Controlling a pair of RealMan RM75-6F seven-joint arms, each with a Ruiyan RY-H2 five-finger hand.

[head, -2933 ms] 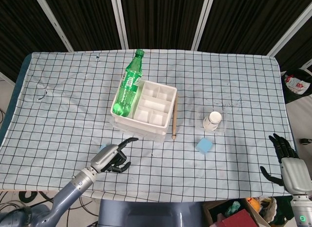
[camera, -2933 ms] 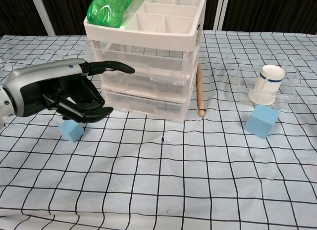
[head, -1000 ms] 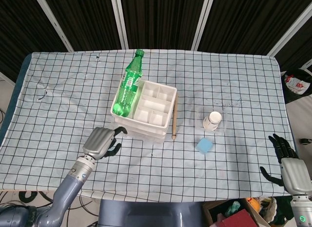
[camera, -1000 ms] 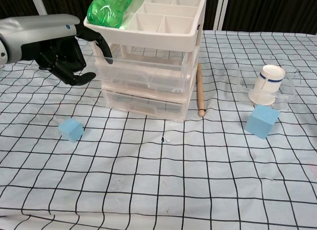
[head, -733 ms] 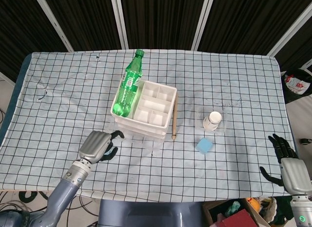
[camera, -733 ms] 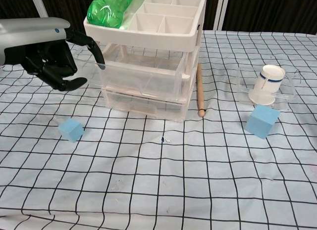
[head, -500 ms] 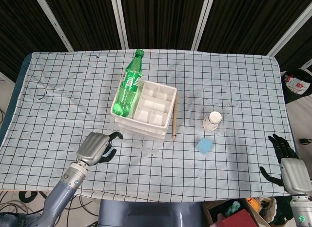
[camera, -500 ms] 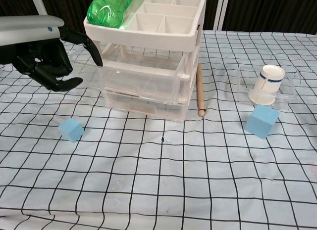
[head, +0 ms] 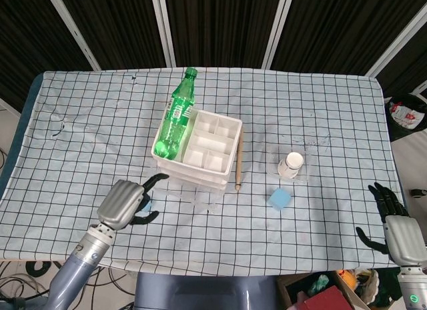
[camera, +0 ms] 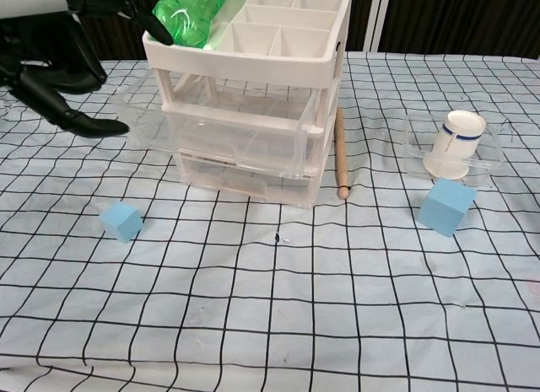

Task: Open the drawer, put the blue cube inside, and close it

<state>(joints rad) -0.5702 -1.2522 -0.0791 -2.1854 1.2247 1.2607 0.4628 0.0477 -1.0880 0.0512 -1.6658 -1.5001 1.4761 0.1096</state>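
Observation:
The white drawer unit (head: 198, 147) stands mid-table, and its clear upper drawer (camera: 221, 129) is pulled partly out toward me. My left hand (camera: 49, 56) hovers at the drawer's front left corner with fingers apart; one finger (head: 159, 179) stretches toward the drawer, and the hand holds nothing. A small blue cube (camera: 120, 221) lies on the cloth in front of the unit, just below this hand and half hidden by it in the head view. A larger blue cube (camera: 446, 206) lies at the right. My right hand (head: 393, 225) hovers open at the table's near right edge.
A green bottle (head: 176, 117) lies in the divided tray on top of the unit. A wooden stick (camera: 341, 152) lies along the unit's right side. A paper cup (camera: 458, 143) sits tipped in a clear dish behind the larger cube.
My left hand hooked the upper drawer's front and drew back toward me and leftward. The drawer slid further out. The cubes and right hand stayed put.

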